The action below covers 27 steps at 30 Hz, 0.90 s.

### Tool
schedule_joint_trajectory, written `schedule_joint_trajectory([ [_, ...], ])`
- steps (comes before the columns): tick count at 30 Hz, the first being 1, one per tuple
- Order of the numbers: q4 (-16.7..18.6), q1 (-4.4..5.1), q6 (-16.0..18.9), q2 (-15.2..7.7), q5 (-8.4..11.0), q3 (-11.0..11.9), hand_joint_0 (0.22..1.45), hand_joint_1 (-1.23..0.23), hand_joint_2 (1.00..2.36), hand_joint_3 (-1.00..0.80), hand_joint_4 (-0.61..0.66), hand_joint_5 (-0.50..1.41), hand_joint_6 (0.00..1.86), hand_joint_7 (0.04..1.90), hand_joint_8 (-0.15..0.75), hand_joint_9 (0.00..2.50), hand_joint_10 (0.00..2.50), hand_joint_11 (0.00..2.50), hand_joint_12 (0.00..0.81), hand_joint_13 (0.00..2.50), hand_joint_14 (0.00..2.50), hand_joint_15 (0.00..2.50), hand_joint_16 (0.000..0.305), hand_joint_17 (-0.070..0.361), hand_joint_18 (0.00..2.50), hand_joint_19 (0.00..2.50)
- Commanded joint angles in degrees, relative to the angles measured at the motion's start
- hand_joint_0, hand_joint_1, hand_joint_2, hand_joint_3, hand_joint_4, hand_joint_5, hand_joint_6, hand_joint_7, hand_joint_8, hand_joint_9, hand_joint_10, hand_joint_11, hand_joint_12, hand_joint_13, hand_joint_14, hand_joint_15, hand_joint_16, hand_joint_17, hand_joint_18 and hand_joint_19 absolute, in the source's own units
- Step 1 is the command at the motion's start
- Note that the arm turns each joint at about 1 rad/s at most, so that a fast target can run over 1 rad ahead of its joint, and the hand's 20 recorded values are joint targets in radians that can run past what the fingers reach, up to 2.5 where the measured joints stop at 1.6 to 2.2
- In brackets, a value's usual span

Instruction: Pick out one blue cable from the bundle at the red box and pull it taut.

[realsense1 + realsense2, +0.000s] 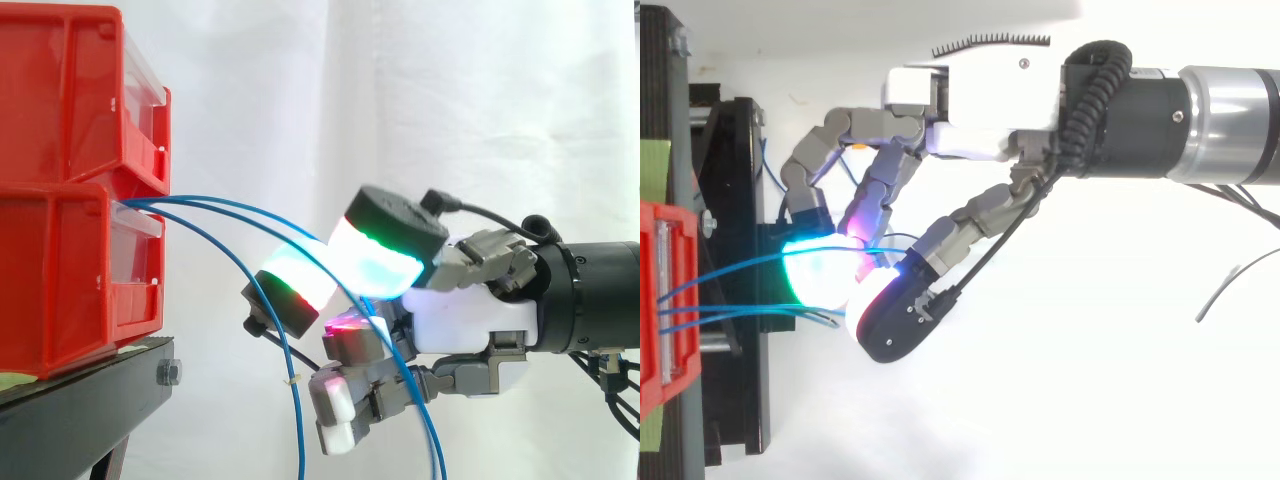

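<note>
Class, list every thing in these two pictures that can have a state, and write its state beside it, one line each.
red bins, stacked one on the other, upright on the black stand.
hand, fingers curled, pads shut on one blue cable.
that blue cable, arcs gently from the bins to the pads, not yet taut.
other blue cables, loose, hanging down from the bins.

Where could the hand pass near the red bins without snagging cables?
Open: above the blue cables, between the red bins and the hand, against the curtain; in the top view, the white area beside the black stand, below the hand. Crowded: the gap from the bins' front to the hand, where cables arc and droop.
</note>
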Motion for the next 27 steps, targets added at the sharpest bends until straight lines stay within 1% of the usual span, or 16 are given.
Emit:
schedule_joint_trajectory([
  [1,0.00,0.00,0.00,0.00,0.00,0.05,0.71,-0.96,1.00,-0.50,-0.07,-0.19,0.98,0.84,0.159,1.07,0.02,0.95,0.266,0.84,0.02,0.66,0.035,0.078,0.63,0.51],
  [5,0.00,0.00,0.00,0.00,0.00,0.05,0.70,-0.98,1.00,-0.50,-0.08,-0.19,0.98,0.83,0.156,1.06,0.02,0.96,0.265,0.83,0.02,0.65,0.034,0.078,0.63,0.50],
  [10,-0.62,0.00,0.09,0.00,-0.09,0.05,0.70,-0.96,1.00,-0.50,-0.08,-0.19,0.97,0.83,0.154,1.06,0.02,0.96,0.267,0.82,0.03,0.64,0.034,0.077,0.62,0.50],
  [15,-0.79,0.00,0.09,0.00,-0.09,0.05,0.56,-0.88,1.00,-0.50,-0.06,-0.19,0.97,0.81,0.169,1.10,0.02,0.97,0.282,0.84,0.03,0.66,0.036,0.082,0.63,0.55],
  [16,-0.70,0.00,0.00,0.00,-0.09,0.05,0.53,-0.85,1.00,-0.50,-0.05,-0.18,0.97,0.80,0.177,1.12,0.02,0.96,0.293,0.85,0.03,0.66,0.038,0.086,0.64,0.56],
  [17,-0.70,0.00,0.00,0.00,-0.09,0.05,0.50,-0.77,1.00,-0.50,-0.04,-0.18,0.96,0.79,0.189,1.14,0.02,0.96,0.300,0.87,0.02,0.67,0.041,0.091,0.66,0.56],
  [18,-0.70,0.00,0.00,0.00,-0.09,0.14,0.50,-0.76,1.00,-0.50,-0.03,-0.18,0.96,0.79,0.191,1.14,0.02,0.95,0.303,0.88,0.02,0.67,0.041,0.091,0.66,0.57],
  [21,-0.62,0.00,0.00,0.00,-0.09,0.14,0.49,-0.59,1.00,-0.50,-0.02,-0.16,0.94,0.79,0.202,1.18,0.02,0.94,0.318,0.90,0.02,0.67,0.043,0.097,0.67,0.60],
  [23,-0.70,0.00,0.00,0.00,-0.09,0.23,0.50,-0.49,1.00,-0.50,-0.03,-0.16,0.93,0.79,0.207,1.20,0.02,0.93,0.316,0.90,0.02,0.67,0.043,0.098,0.68,0.62],
  [24,-0.70,0.00,0.00,0.00,-0.09,0.23,0.51,-0.48,1.00,-0.50,-0.02,-0.16,0.93,0.80,0.207,1.20,0.02,0.93,0.315,0.90,0.02,0.67,0.043,0.097,0.67,0.63],
  [26,-0.70,0.00,0.00,0.00,-0.09,0.23,0.55,-0.39,1.00,-0.50,-0.04,-0.16,0.92,0.83,0.194,1.21,0.02,0.95,0.305,0.90,0.02,0.69,0.041,0.092,0.66,0.66],
  [27,-0.70,0.00,0.00,0.00,-0.09,0.23,0.56,-0.38,1.00,-0.50,-0.05,-0.16,0.92,0.84,0.189,1.21,0.03,0.94,0.306,0.90,0.03,0.69,0.041,0.092,0.66,0.67],
])
